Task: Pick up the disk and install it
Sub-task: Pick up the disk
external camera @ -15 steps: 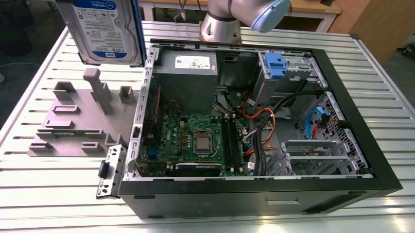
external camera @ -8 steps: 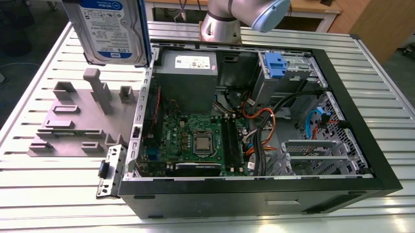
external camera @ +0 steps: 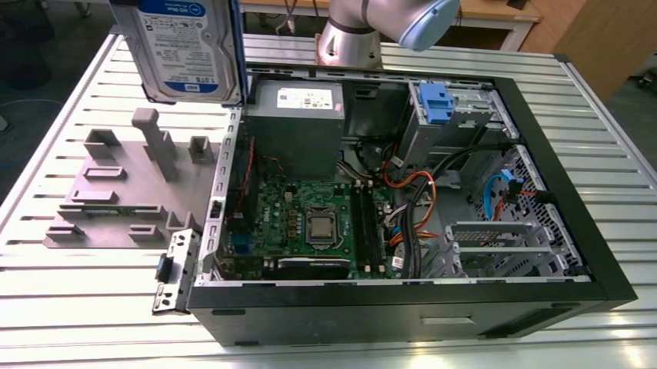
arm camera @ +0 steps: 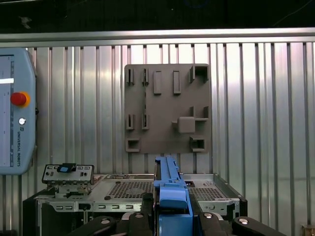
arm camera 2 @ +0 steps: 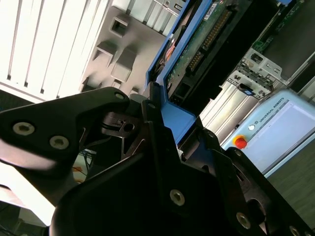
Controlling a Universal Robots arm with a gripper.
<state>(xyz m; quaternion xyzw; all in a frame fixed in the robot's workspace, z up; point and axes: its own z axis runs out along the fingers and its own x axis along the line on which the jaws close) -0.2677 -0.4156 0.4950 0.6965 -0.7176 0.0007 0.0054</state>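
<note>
Fingers (arm camera 2: 154,120) tight around disk (external camera: 185,48)

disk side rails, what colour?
Blue. The disk shows its rail best in the first wrist view.

Slatted metal table (external camera: 82,307), grey moulded holder plate (external camera: 113,196) lying flat, open computer case (external camera: 411,315) just beside it

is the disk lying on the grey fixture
No, the disk hangs in the air, well clear of the grey fixture.
</note>
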